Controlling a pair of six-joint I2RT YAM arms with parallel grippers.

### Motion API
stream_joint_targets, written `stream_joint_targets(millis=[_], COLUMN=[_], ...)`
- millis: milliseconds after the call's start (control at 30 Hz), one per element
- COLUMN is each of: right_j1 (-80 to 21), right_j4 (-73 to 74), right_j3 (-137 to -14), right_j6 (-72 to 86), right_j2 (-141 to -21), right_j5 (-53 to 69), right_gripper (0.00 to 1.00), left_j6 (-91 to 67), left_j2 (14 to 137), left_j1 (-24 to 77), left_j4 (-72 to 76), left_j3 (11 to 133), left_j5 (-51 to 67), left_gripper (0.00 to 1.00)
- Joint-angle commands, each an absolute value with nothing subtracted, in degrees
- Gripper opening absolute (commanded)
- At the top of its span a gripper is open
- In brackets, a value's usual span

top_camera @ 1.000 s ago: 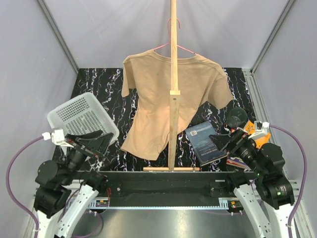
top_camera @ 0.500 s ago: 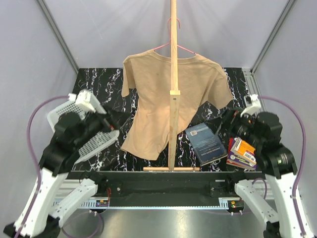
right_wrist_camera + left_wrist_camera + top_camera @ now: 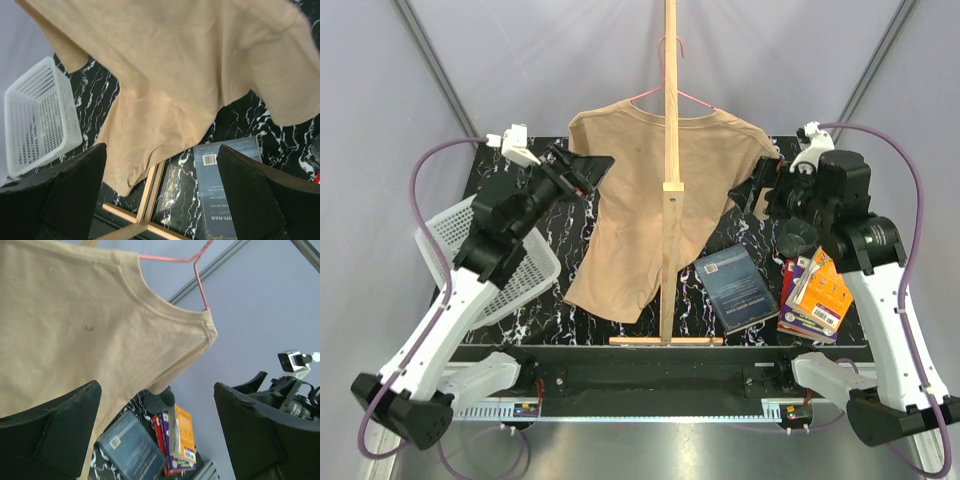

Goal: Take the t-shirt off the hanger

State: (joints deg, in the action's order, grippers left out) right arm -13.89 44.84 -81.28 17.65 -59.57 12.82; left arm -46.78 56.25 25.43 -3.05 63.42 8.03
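Flanks the plain tan cloth t-shirt at sleeve height with left gripper and right gripper, both spread wide and empty, probably to take a side each. Hangs on thin pink wire hanger from light wooden pole stand, above tabletop's middle.

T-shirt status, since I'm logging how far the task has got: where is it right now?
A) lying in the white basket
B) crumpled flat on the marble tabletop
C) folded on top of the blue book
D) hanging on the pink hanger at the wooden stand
D: the t-shirt drapes from its shoulders on the pink hanger, up against the wooden stand, with its hem hanging loose below.
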Motion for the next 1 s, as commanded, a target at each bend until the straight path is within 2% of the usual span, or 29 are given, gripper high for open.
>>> stream_joint_targets(millis=[0, 200, 367, 433, 500, 633, 900, 967], right_j1=[-14.1, -14.1, -14.1, -14.1, -14.0, -14.0, -14.0, -14.0], right_j4=[42.9, 38.1, 30.5, 26.8, 24.4, 23.3, 15.0, 12.8], right_j3=[-87.4, -92.5, -94.6, -94.7, -94.9, -95.1, -89.2, -88.1], right_j6=[16.1, 14.2, 6.4, 3.4, 0.6, -3.2, -9.0, -9.8], right_j2=[-64.3, -71.5, -74.8, -75.6, -76.8, -77.6, -75.4, -75.5], right_j5=[4.5, -4.3, -4.7, -5.1, -3.2, 3.0, 13.7, 17.1], right_gripper=[1.00, 1.00, 1.00, 1.00, 1.00, 1.00, 1.00, 0.94], left_j6=[-45.0, -41.2, -39.6, -32.9, -25.8, -24.6, -27.9, -28.2], left_j2=[60.1, 63.5, 65.5, 64.9, 65.1, 62.2, 63.3, 63.5], left_j1=[25.2, 24.7, 22.1, 24.0, 28.3, 28.6, 28.6, 28.5], left_j4=[10.2, 16.3, 16.7, 13.2, 3.8, 1.7, 4.7, 4.8], left_j3=[67.2, 68.6, 69.9, 70.3, 75.7, 75.1, 74.4, 74.4], left_j5=[6.1, 5.0, 12.5, 9.4, 4.2, 0.1, 8.9, 9.5], left_gripper=[0.99, 0.99, 0.99, 0.99, 0.99, 0.99, 0.99, 0.99])
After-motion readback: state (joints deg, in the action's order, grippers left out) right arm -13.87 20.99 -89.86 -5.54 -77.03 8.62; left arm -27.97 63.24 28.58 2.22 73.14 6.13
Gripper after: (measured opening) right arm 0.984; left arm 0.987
